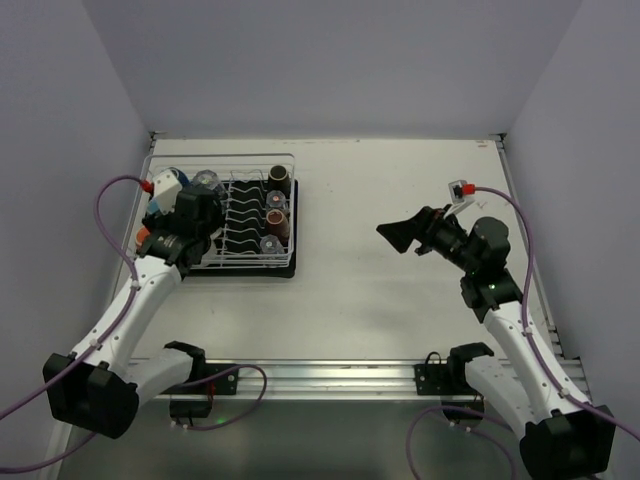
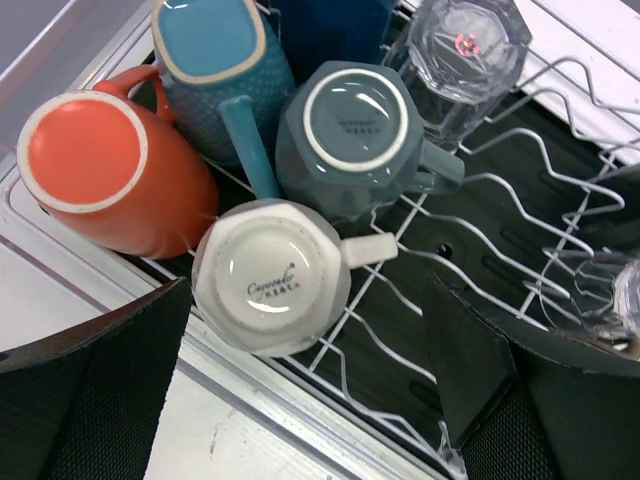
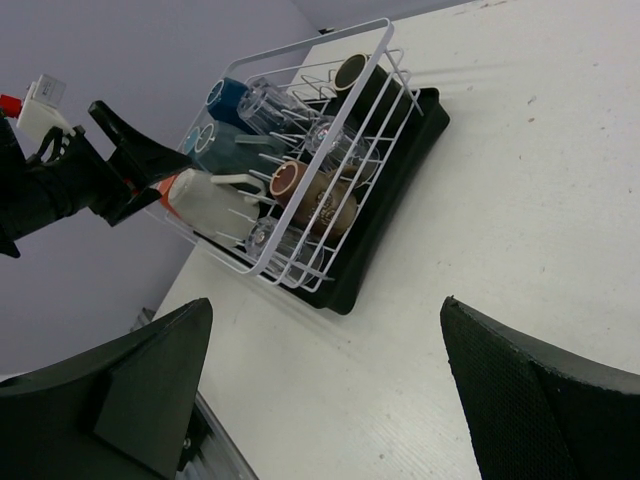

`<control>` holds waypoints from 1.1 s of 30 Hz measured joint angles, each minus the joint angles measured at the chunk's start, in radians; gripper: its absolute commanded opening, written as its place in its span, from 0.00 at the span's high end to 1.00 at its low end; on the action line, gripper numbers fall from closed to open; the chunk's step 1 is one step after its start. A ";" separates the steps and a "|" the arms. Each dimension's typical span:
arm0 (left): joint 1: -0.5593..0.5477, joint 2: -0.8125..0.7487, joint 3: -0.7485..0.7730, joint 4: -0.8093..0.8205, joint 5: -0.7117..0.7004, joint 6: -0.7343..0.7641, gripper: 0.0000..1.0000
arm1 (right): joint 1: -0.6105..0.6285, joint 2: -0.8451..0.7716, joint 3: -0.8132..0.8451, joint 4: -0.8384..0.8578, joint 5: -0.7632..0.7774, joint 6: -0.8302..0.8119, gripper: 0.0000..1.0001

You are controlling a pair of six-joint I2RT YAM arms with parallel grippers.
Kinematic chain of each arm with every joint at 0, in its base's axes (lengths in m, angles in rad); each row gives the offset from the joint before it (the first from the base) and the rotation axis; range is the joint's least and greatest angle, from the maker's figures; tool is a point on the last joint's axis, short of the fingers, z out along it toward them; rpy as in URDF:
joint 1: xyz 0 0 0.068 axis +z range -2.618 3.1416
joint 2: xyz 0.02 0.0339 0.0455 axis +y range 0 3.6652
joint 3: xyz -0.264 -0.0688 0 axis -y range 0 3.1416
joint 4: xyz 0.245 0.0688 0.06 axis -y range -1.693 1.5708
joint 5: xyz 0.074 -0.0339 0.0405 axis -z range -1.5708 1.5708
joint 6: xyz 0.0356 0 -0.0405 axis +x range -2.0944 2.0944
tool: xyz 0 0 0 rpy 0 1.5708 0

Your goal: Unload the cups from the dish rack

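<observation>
- Cups [image 3: 300, 185] fill the dish rack [image 3: 385, 215], which stands at the far left of the white table [image 1: 400, 180].
- At the rack's left end we see 4 mugs packed together, their bases turned toward the left wrist camera: an orange mug [image 2: 100, 175], a light blue mug [image 2: 215, 60], a grey mug [image 2: 350, 130] and a cream mug [image 2: 270, 275]. The cream one is nearest the rack's edge.
- Just past them we see a dark blue cup [image 2: 330, 25] and a clear glass [image 2: 465, 50]. A second glass [image 2: 595, 295] rests among the wire prongs further right.
- Along the rack's right side, brown cups [image 1: 277, 200] lie in a row.
- Left gripper [image 2: 300, 400] hangs right over the cream mug with its 2 fingers spread wide, 1 on each side, and we see nothing held.
- Right gripper [image 3: 330, 400] is spread wide too and empty. It is above bare table, well apart from the rack.
</observation>
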 measured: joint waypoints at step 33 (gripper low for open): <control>0.152 0.029 -0.148 0.190 0.121 -0.001 0.83 | 0.020 0.026 0.005 -0.009 0.001 -0.019 0.03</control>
